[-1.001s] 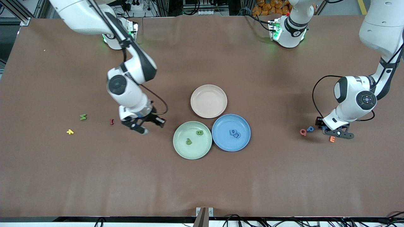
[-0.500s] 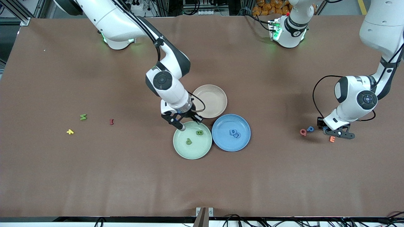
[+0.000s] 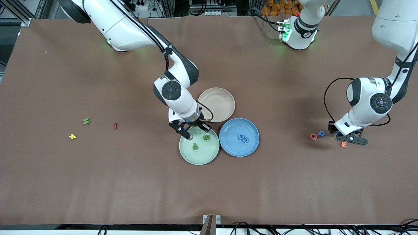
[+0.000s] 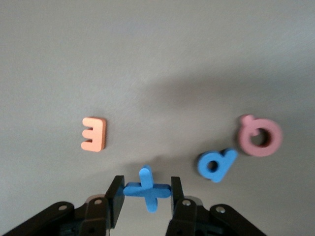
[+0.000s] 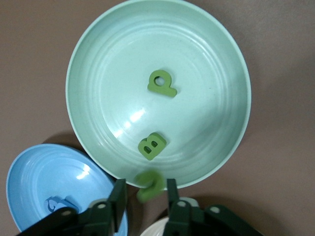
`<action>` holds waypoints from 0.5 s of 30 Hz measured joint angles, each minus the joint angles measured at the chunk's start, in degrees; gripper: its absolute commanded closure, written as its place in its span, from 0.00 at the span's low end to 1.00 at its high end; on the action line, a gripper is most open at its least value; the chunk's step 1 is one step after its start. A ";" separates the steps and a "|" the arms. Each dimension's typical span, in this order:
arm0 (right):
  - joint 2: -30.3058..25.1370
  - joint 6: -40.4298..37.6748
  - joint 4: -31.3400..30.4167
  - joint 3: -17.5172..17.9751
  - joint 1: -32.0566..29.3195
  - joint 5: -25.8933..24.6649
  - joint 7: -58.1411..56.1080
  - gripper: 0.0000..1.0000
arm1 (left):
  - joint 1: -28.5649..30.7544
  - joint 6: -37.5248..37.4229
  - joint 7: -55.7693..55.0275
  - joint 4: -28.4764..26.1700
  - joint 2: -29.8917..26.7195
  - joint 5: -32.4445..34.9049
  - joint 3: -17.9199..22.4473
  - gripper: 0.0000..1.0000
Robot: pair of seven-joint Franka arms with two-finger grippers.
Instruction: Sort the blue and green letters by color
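We see the right gripper point(image 3: 186, 130) over the green plate point(image 3: 187, 153); the left gripper point(image 3: 346, 137) sits low by the orange E point(image 3: 343, 144).

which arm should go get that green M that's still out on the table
Probably the right. The green M lies toward its end of the table, and the right gripper, over the green plate, has a green letter between its fingers to drop. The left gripper holds the blue X.

Letters P point(image 5: 162, 84), B point(image 5: 151, 146) in plate point(image 5: 98, 64) — third probably falling.
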 measured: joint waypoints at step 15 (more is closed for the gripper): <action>-0.63 -1.94 1.10 -0.22 -2.21 -0.05 -1.50 0.24 | -17.01 -6.09 -17.93 3.09 -2.14 -5.41 1.86 0.94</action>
